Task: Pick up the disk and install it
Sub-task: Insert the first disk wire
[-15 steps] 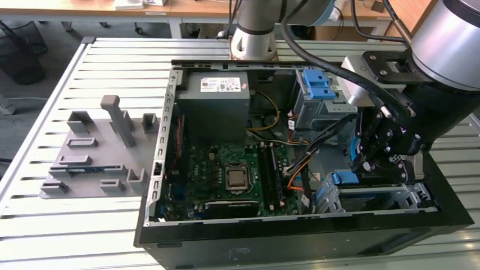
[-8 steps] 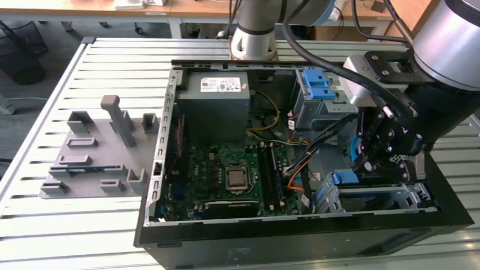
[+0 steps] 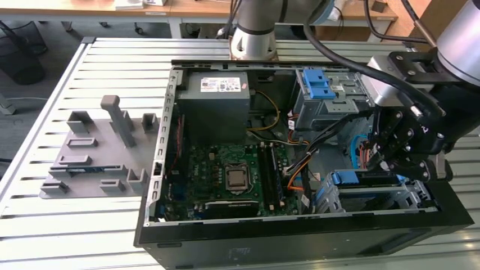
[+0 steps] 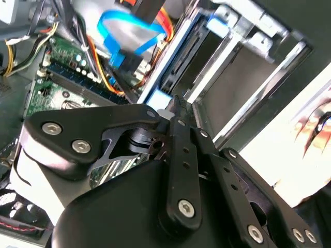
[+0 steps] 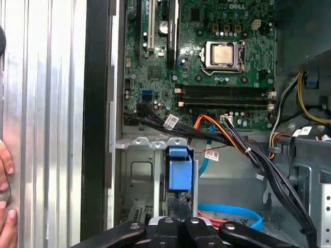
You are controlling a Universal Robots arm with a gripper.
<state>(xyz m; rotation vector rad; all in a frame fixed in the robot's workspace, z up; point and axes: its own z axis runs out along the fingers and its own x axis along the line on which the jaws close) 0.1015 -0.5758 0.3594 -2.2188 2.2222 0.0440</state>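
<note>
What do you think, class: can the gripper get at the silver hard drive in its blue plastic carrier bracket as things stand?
Probably yes: the gripper sits right at the blue-bracketed silver hard drive in the grey metal drive bay, and no cable lies between them.

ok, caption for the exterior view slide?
End effector at the disk in the drive bay of an open PC case on a slatted table.

The arm (image 3: 251,31) stands on its base at the far side and arches over to the exterior view's right. Its wrist (image 3: 405,79) is bent, pointing the gripper (image 3: 394,167) straight down, with the fingers (image 4: 181,139) pressed together.
</note>
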